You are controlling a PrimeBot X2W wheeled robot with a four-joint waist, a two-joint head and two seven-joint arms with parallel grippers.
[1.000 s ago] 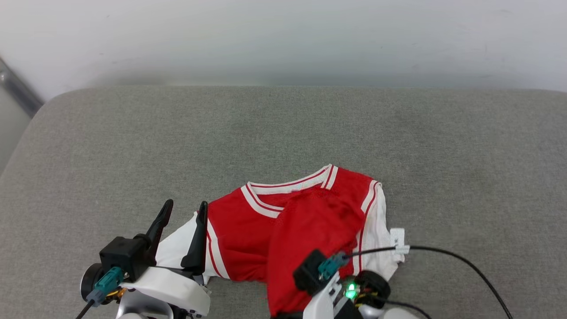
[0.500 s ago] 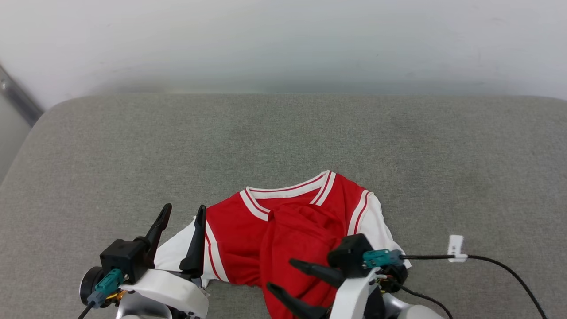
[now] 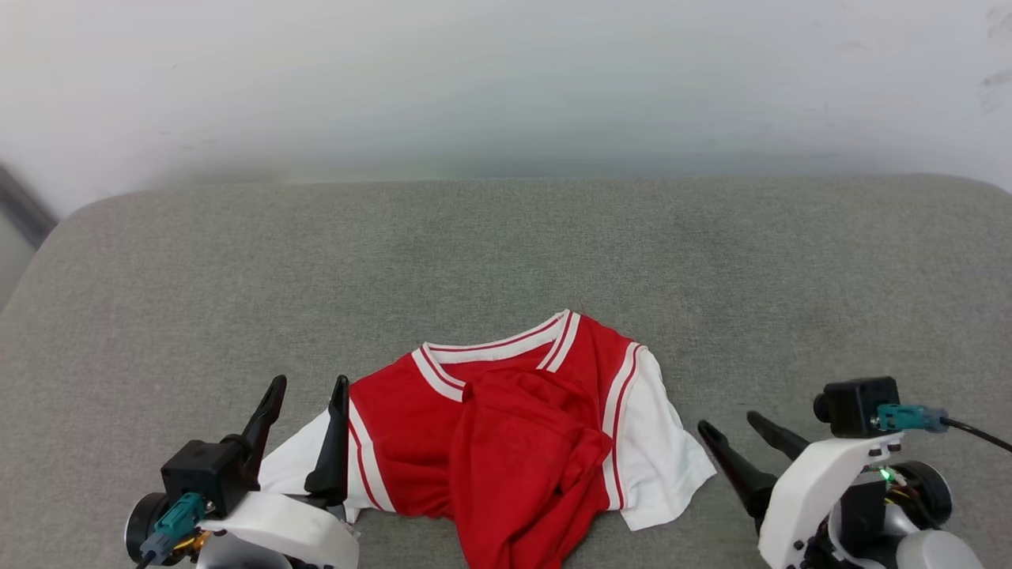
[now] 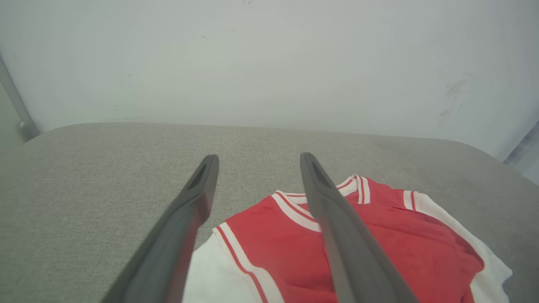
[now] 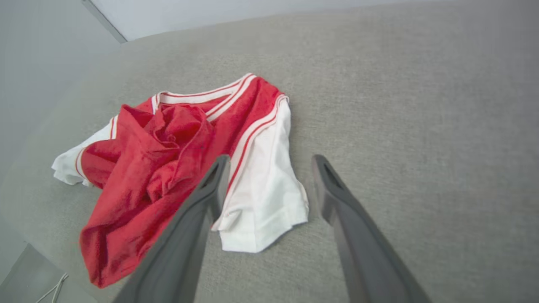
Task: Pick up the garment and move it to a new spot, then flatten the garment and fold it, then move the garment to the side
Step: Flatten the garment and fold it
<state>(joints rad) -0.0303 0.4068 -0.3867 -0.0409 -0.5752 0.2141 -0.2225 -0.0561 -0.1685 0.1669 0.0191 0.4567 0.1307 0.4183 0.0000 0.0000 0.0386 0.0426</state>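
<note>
The garment, a red jersey T-shirt with white sleeves and striped trim, lies crumpled near the front edge of the grey cushion; its lower part is bunched over the chest and its end lies on the cushion. The lettering is hidden. My left gripper stands open over the shirt's left white sleeve, holding nothing. My right gripper is open just right of the right sleeve, apart from it. The left wrist view shows the garment beyond the open fingers. In the right wrist view the garment lies left of the open fingers.
A pale wall rises behind the cushion. Bare grey cushion stretches behind and to both sides of the shirt. A black cable runs from my right wrist off the right edge. The cushion's front edge drops to the floor.
My right gripper let go of the red fabric, opened, and swung out to the right of the shirt. The released fabric dropped in a bunch. The camera shifted slightly.
</note>
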